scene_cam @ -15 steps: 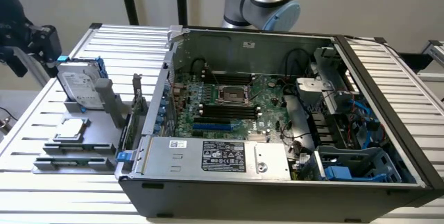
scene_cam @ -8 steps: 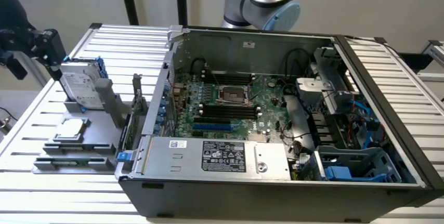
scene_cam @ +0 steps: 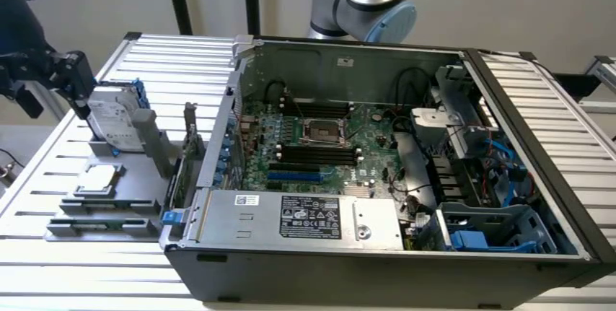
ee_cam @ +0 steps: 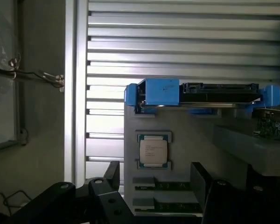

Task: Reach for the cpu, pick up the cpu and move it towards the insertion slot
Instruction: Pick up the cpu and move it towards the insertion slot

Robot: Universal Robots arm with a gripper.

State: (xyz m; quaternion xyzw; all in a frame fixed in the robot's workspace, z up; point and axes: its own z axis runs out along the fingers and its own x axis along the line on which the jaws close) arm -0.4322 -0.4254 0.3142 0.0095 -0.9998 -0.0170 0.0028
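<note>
Robot gripper [ee_cam: 155,173] is hovering over a grey tray [scene_cam: 143,182], its fingers [ee_cam: 201,181] spread apart and holding nothing. The cpu [scene_cam: 99,179] is lying flat on that tray near the hard drive [scene_cam: 114,120], at the exterior view's left. It is sitting well apart from the insertion slot [scene_cam: 322,132] inside the open computer case [scene_cam: 385,271].

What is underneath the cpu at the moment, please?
The cpu lies flat in a seat on the grey holder, which sits on the slatted table. The surface directly beneath the cpu is covered by it, so it cannot be seen.
</note>
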